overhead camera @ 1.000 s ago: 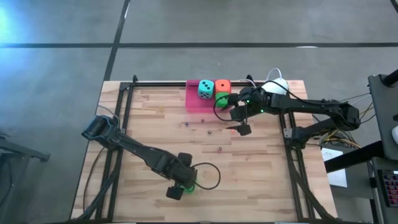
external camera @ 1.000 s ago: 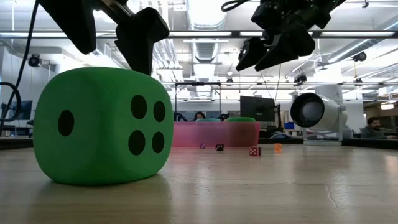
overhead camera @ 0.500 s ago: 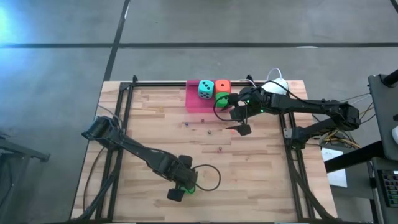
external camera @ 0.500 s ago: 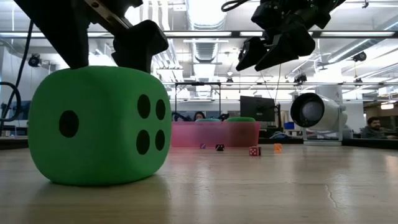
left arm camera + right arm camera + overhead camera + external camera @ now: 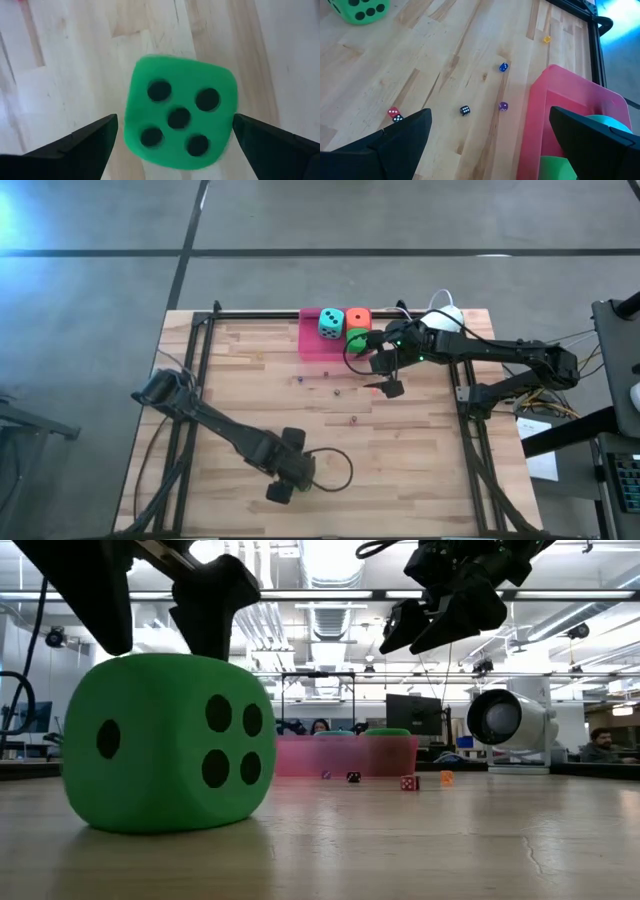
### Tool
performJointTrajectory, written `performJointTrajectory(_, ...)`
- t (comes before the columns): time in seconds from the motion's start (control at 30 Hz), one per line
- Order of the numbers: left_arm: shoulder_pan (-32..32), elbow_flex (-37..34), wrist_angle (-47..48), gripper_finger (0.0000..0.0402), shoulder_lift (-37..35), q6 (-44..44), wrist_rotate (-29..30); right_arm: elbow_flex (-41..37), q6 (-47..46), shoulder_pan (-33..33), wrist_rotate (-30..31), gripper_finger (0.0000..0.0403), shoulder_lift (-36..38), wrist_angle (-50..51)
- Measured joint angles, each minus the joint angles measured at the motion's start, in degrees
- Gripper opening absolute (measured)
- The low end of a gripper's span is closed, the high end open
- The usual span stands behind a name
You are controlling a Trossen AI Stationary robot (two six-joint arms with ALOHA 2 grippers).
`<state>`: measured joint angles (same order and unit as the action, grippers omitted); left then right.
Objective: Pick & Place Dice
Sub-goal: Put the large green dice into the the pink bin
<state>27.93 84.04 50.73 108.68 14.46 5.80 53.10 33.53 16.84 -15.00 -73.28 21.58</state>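
Down at the near edge of the counter (image 5: 240,380), left of centre, the left gripper (image 5: 287,481) hangs directly over the last loose green die (image 5: 168,743), jaws spread wide with a finger on each side of it and nothing clamped; the wrist view looks straight down on the five-pip face of that die (image 5: 179,119), with bare wood showing between it and each finger, so no contact yet. From above the die is hidden under the gripper itself, but the low view shows it sitting flat on the wood. This reads as the approach step of the final pick: the call now would be to drop until the fingers bracket the die's sides, squeeze it, lift, and carry it across to the far edge. There, in the pink tray (image 5: 312,345), the teal die (image 5: 330,323), the orange die (image 5: 358,319) and the other green die (image 5: 357,338) are already in place. A few tiny dice (image 5: 464,110) lie scattered on the wood near the tray. Over on the right, the right gripper (image 5: 387,374) waits just beside the tray, raised off the counter, jaws parted and empty.
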Motion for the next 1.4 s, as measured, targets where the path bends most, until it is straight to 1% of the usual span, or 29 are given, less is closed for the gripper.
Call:
performJointTrajectory(0.3,0.05,0.05,-0.12,0.0400,0.09,0.31,-0.31,0.00,-0.04,0.00,0.02,0.0400,0.00,0.00)
performJointTrajectory(0.53,-0.11,0.05,-0.31,0.0400,1.33,-3.80,-0.72,0.00,0.07,0.00,0.00,0.0400,0.00,0.01)
performJointTrajectory(0.93,-0.66,0.05,-0.82,0.0400,1.75,-5.32,-1.62,0.00,0.03,0.00,0.02,0.0400,0.00,0.00)
performJointTrajectory(1.4,-1.89,-2.37,-3.61,0.0400,1.71,-5.70,-5.49,0.00,-0.01,0.01,0.02,0.0400,0.00,0.02)
